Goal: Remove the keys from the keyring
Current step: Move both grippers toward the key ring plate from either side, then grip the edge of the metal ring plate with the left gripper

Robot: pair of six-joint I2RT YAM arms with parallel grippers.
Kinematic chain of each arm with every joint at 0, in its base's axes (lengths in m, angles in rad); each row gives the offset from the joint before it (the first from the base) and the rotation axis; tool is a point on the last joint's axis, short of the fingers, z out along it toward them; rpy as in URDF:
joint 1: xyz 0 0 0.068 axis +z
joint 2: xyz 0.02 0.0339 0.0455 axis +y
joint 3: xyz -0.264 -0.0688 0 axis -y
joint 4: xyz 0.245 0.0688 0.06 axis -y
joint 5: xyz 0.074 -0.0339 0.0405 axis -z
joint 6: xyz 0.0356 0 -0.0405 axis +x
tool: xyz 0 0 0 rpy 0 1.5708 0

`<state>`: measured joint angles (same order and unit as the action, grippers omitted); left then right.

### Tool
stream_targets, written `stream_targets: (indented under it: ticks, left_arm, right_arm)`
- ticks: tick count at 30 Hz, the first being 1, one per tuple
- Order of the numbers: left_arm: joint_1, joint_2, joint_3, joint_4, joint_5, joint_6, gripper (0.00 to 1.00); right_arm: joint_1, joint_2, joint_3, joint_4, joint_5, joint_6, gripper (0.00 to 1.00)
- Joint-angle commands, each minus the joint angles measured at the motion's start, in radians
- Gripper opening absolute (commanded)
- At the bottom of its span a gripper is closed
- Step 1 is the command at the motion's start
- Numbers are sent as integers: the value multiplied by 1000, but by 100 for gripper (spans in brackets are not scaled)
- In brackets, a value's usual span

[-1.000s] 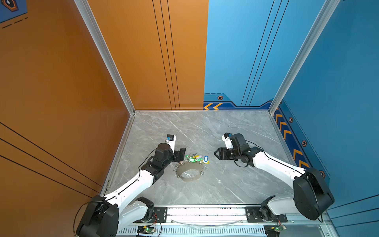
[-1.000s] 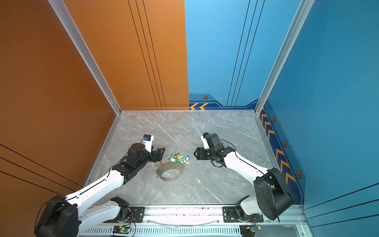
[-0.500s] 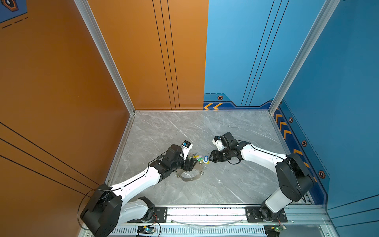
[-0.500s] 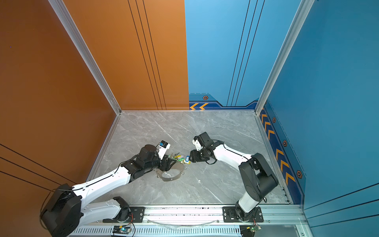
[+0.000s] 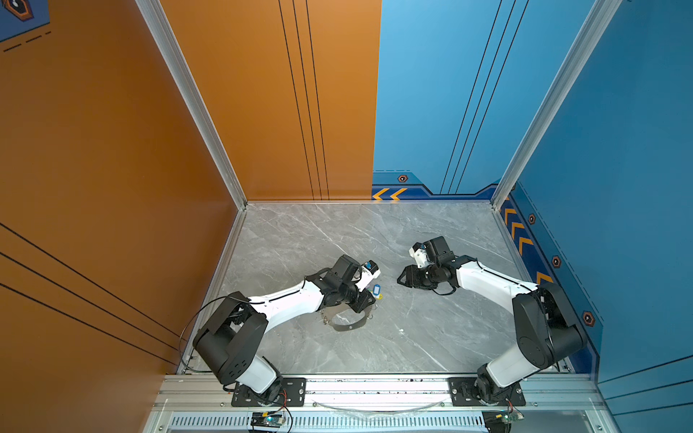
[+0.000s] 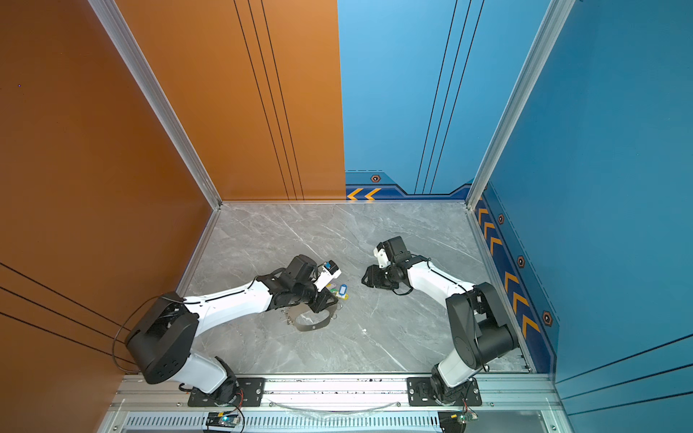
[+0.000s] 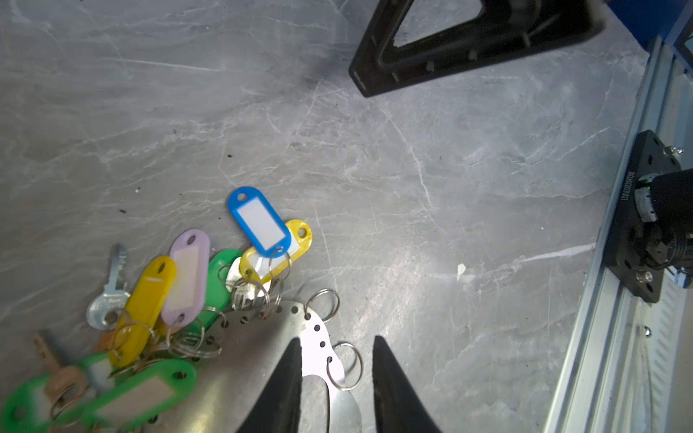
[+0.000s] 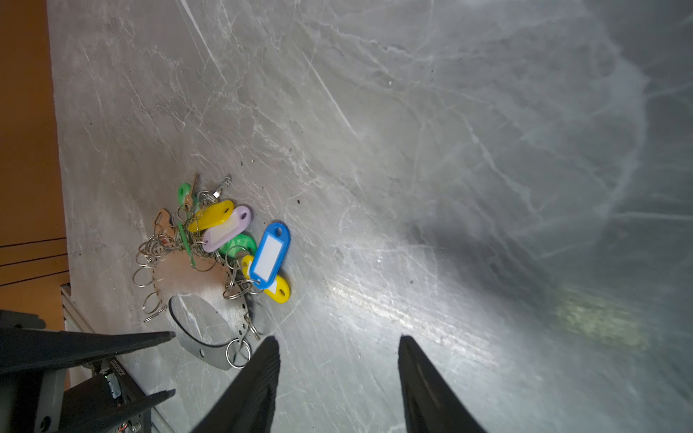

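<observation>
The keyring, a flat grey metal hoop pierced along its edge with small holes that carry silver split rings, is seen lying on the grey marbled tabletop, near the table's middle in both top views. The keys are fanned out from 1 side of it, hooked to its rings. 1 silver key and 1 bronze-coloured key are made out among oblong tags: 1 blue, 1 pink, 2 yellow and several green. The white insert of the blue tag is blank. White lettering on a black mounting plate is too small to be read. The left gripper is set narrow, its fingers astride the hoop's rim and 1 split ring; contact cannot be told. The right gripper is held wide over bare tabletop, near the keys but apart from them.
</observation>
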<state>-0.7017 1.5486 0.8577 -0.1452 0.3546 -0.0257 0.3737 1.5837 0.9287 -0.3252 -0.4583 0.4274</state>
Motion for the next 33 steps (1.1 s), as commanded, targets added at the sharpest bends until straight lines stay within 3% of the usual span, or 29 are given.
stream_targets:
  ticks: [1,12,21,33]
  left_arm:
    - [-9,40,45,-89,45,53,32]
    - [-7,155,131,-137,-12,72,31]
    - [-4,153,161,-138,-102,92,34]
    - [4,202,165,-159,-99,128,27]
  right_arm:
    - [-24,-35,-31,32,-41,22,53]
    - [-46,-47,-65,55,-66,25,53]
    - [-47,-44,-82,74,-76,39,52]
    - [-46,-37,-88,87,-78,46,52]
